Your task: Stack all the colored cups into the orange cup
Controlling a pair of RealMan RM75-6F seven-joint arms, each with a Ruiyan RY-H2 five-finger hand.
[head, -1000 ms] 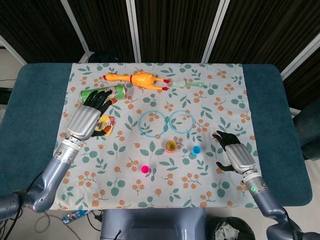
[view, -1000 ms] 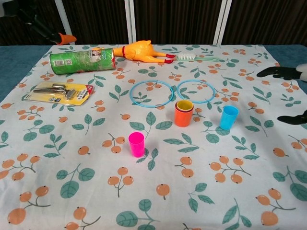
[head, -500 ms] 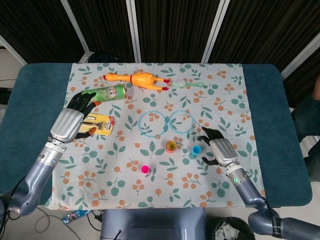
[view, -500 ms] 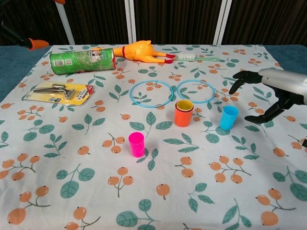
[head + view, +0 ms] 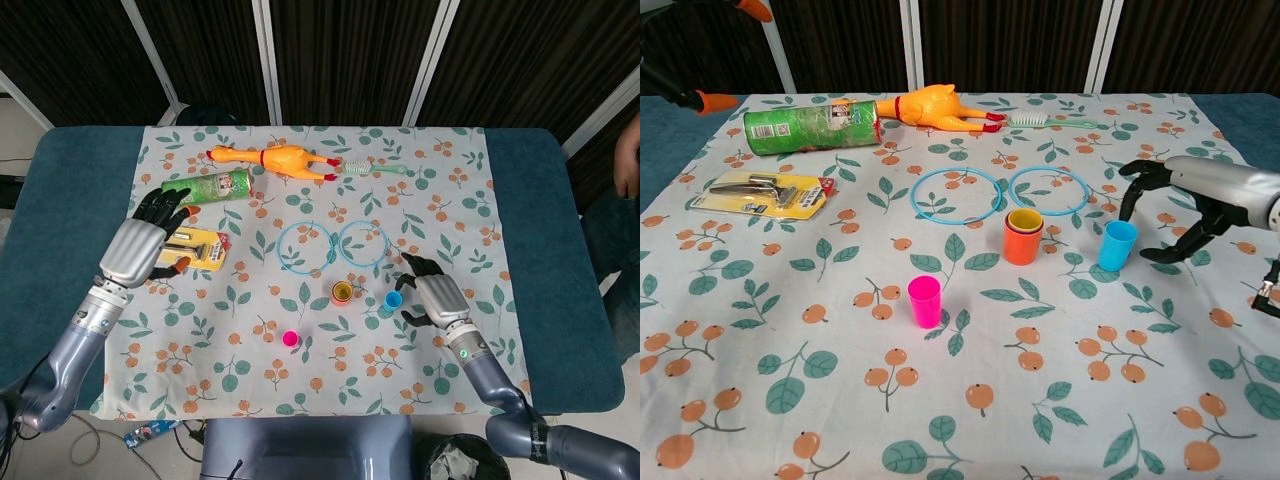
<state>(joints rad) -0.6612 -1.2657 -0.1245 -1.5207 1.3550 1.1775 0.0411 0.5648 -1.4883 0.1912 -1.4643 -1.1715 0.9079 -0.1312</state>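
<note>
An orange cup (image 5: 1022, 238) with a yellow cup nested inside stands mid-table, seen also as the orange cup (image 5: 342, 292) in the head view. A blue cup (image 5: 1116, 245) (image 5: 393, 299) stands just to its right. A pink cup (image 5: 924, 301) (image 5: 290, 338) stands in front, to the left. My right hand (image 5: 1185, 205) (image 5: 430, 292) hovers open right beside the blue cup, fingers spread and apart from it. My left hand (image 5: 140, 245) is open over the far left of the cloth, holding nothing.
Two blue rings (image 5: 956, 193) lie behind the cups. Further back are a green can (image 5: 810, 126), a rubber chicken (image 5: 935, 107) and a toothbrush (image 5: 1050, 121). A packaged tool (image 5: 765, 192) lies at the left, partly under my left hand.
My right hand has moved leftward, from the table's right side to beside the blue cup. My left hand has drawn back leftward off the green can.
</note>
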